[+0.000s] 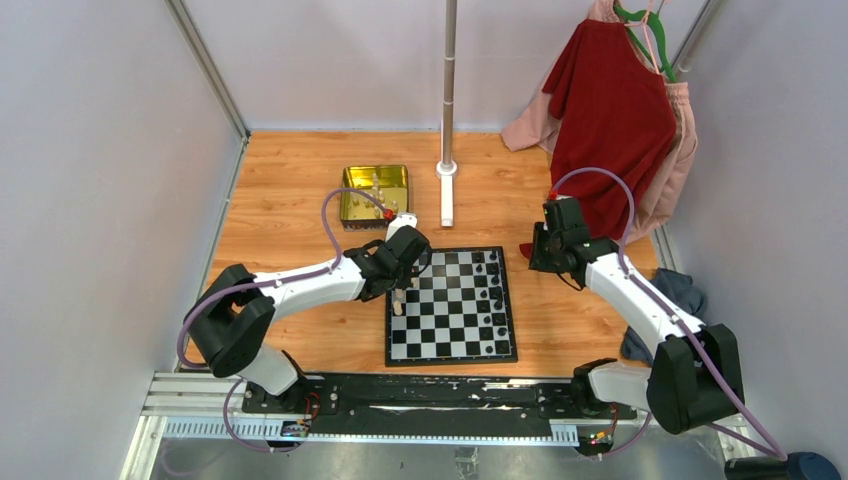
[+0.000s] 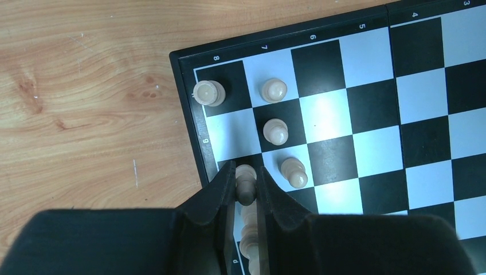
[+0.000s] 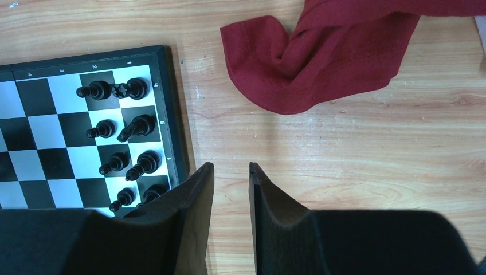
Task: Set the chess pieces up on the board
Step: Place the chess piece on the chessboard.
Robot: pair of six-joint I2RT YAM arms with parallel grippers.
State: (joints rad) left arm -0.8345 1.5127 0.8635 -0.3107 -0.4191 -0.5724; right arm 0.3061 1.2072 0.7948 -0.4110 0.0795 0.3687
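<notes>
A pale piece (image 2: pixel 246 184) is pinched between the fingers of the left gripper (image 2: pixel 246 171), which is pointed down over the left edge of the board (image 1: pixel 452 338). The left arm is stretched across from its base. Other pale pieces (image 2: pixel 275 131) are stood on nearby squares. The right gripper (image 3: pixel 231 171) is held spread over the table (image 3: pixel 355 149), just beside the board's right edge, where black pieces (image 3: pixel 114 130) are lined in two rows. A red cloth (image 3: pixel 309 57) is seen nearby.

From my station: middle squares of the board (image 1: pixel 450 322) lie bare for a pass; cream pieces (image 2: pixel 275 130) crowd my left gripper (image 2: pixel 245 169) at one edge, black pieces (image 3: pixel 123 129) line the other, red cloth (image 3: pixel 321 57) lying just beyond.
</notes>
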